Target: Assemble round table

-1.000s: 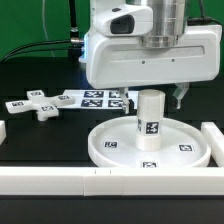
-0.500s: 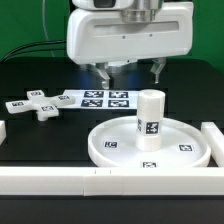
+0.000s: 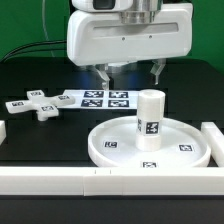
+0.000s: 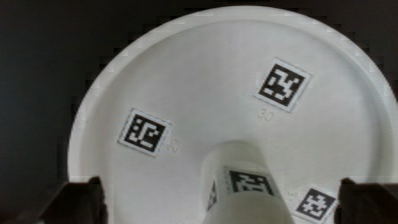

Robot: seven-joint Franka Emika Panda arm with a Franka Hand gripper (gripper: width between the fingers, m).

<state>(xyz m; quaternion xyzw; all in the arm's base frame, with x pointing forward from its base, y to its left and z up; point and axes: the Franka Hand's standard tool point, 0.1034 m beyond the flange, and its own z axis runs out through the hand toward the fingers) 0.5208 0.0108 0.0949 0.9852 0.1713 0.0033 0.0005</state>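
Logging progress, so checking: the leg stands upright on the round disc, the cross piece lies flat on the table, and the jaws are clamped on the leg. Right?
No. The jaws are not clamped on the leg: the exterior view shows them open, empty and above it. The leg stands upright on the disc, and the cross piece lies flat on the table.

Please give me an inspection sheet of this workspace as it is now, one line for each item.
Surface: black table.
Job's things: short leg stands upright at the middle of the round disc; cross piece lies apart, to the exterior view's left.
Clutter: marker board; white border blocks at the edges.
Grippers: gripper open, empty, raised above the parts.
Cables: dark cables, it seems, behind the table.
Surroundings: green backdrop.
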